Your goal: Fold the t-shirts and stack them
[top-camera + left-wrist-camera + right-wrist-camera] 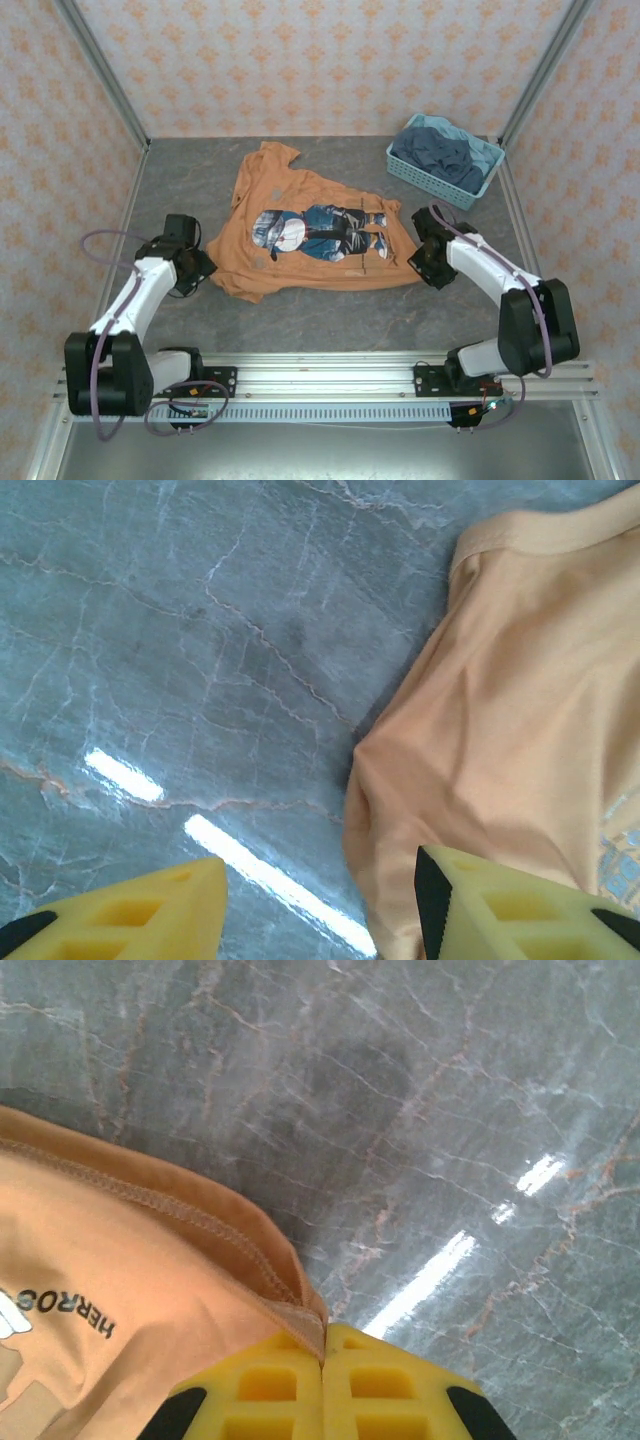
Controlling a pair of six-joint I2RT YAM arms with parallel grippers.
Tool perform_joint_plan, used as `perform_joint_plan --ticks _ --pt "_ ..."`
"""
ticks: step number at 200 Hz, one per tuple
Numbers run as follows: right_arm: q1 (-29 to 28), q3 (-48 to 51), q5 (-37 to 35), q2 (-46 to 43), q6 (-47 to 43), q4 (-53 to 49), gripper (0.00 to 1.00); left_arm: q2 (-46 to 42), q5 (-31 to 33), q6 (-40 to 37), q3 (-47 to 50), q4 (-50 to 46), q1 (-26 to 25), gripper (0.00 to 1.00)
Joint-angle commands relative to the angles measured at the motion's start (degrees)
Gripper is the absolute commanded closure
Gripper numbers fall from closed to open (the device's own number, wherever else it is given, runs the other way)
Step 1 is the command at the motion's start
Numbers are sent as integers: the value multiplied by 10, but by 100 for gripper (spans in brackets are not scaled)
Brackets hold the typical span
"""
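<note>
Grey marbled tabletop (330,310); peach patterned walls (330,60); light glare (125,777).

A: Position of orange t-shirt (300,215)?
B: Spread print-up on worktop (330,310) centre; left tool (197,268) at its left edge, right tool (418,258) at its right edge.
A: And navy t-shirts (440,158)?
B: Heaped in basket (415,172), far right.

Grey veined table (300,315), glossy, streaked with light. Spread on it, chest print up, an orange t-shirt (300,235), between the jaws of the left gripper (203,268) and of the right gripper (428,262). Beyond the right jaws, well apart, a light blue lattice basket (430,185).
</note>
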State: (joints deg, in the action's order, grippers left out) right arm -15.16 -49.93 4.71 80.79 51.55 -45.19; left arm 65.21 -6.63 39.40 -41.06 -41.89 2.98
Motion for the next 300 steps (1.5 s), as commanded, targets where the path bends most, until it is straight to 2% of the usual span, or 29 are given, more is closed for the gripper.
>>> perform_joint_plan --ticks 1,22,43,82,114,143,179,203,226,268,300 --pt "3 -52 -28 17 -46 -16 100 -61 -16 44 34 -45 -35 47" --pt "3 -91 -36 38 -66 -25 100 -123 -23 129 83 -58 -96 49" --pt "3 -120 -35 55 -80 -32 100 -156 -44 213 128 -35 -132 50" --pt "3 -123 -20 64 -86 -27 100 -123 -56 301 147 54 -168 44" --pt "3 -106 -8 59 -83 -20 100 -36 -55 329 123 106 -203 45" --pt "4 -100 -5 57 -82 -16 100 24 -52 354 110 131 -241 56" --pt "3 -97 0 53 -78 -14 100 65 -44 358 79 141 -250 57" --pt "3 -91 2 52 -78 -13 100 81 -41 363 53 129 -258 59" --pt "3 -90 1 52 -80 -15 100 79 -23 386 33 70 -278 65" --pt "3 -92 3 55 -77 -11 100 41 0 445 42 33 -301 61" --pt "3 -93 5 60 -76 -9 100 83 -14 438 31 53 -301 59"
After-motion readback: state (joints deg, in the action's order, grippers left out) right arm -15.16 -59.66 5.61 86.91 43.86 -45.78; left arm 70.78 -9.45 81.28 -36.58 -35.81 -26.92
